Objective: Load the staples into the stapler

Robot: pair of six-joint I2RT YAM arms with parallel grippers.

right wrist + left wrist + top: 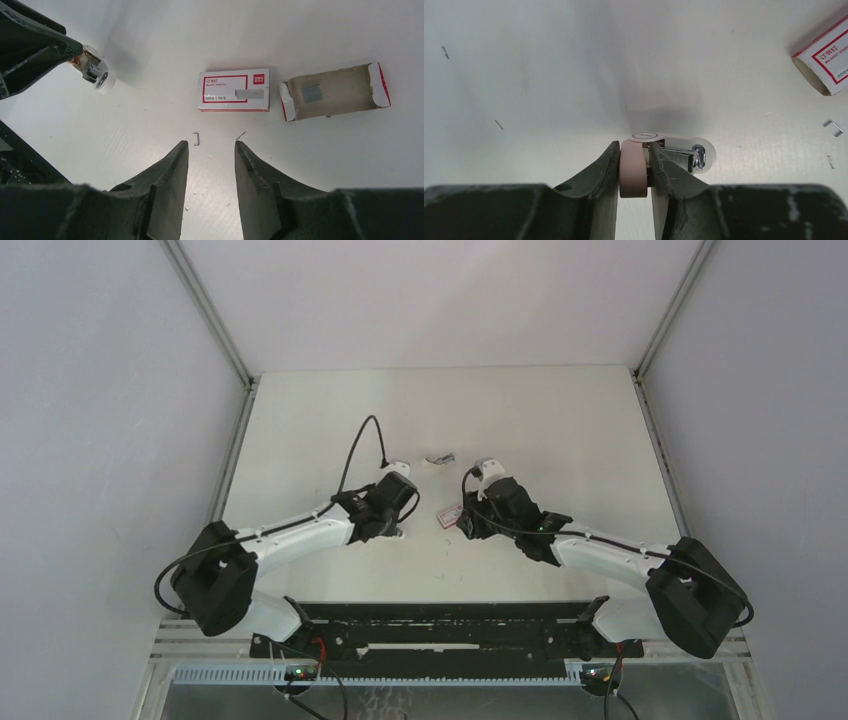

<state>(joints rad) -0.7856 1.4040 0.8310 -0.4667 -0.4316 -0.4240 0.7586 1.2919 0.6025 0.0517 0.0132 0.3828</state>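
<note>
My left gripper (634, 150) is shut on a small pinkish stapler (633, 172), which stands open with its metal staple channel (681, 159) showing to the right. The stapler also shows in the right wrist view (96, 72). The red-and-white staple box (234, 90) lies on the table just ahead of my right gripper (211, 145), which is open and empty. Beside the box lies its tan tray (345, 87), pulled out, with a short staple strip (314, 93) in it. From above, the box (449, 514) sits between the left gripper (400, 528) and the right gripper (466, 525).
Loose single staples lie on the white table (325, 165), one near my right fingertips (196, 138) and others right of the stapler (834, 127). A white and grey object lies farther back on the table. Grey walls enclose the table on three sides.
</note>
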